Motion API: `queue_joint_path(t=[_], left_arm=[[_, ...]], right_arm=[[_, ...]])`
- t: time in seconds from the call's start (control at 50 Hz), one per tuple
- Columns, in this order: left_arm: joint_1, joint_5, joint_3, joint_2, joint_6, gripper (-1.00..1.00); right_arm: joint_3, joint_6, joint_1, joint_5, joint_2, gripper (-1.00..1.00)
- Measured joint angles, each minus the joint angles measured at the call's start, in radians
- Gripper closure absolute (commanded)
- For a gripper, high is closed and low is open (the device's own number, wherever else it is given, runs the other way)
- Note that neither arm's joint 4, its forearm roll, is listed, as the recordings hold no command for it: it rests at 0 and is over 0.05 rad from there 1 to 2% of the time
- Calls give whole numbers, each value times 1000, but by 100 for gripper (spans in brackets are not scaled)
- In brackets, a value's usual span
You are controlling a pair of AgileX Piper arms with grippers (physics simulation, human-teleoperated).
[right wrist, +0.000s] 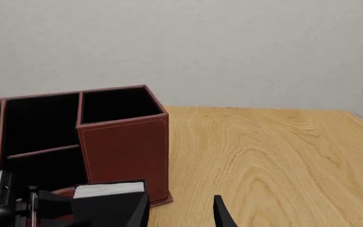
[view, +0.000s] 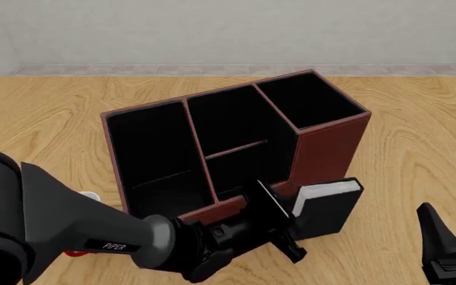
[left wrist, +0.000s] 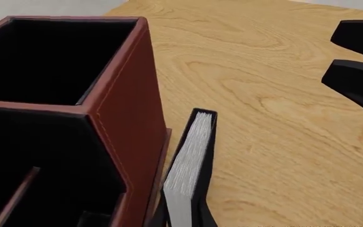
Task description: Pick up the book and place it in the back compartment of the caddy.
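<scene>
Reaching low across the front, the left hand (view: 279, 228) clamps the book (view: 327, 208) upright beside the caddy (view: 331, 142).

We see a light wood-grain tabletop (view: 418, 130) carrying the red-brown caddy (view: 323, 148), with the black book (view: 331, 208) upright just beside its tall back compartment.

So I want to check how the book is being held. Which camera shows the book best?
The front view: the whole book shows upright beside the caddy, with the left hand closed on it. The left wrist view shows only its page edges and spine, close up. The right wrist view cuts it off at the picture's edge.
</scene>
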Motion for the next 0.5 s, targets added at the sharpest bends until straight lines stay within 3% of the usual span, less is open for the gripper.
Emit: queue_joint_path(t=[0.5], left_arm=[[-21,3,53,-70,-3,100]], right_arm=[[1,0,2,-1,0,-100]])
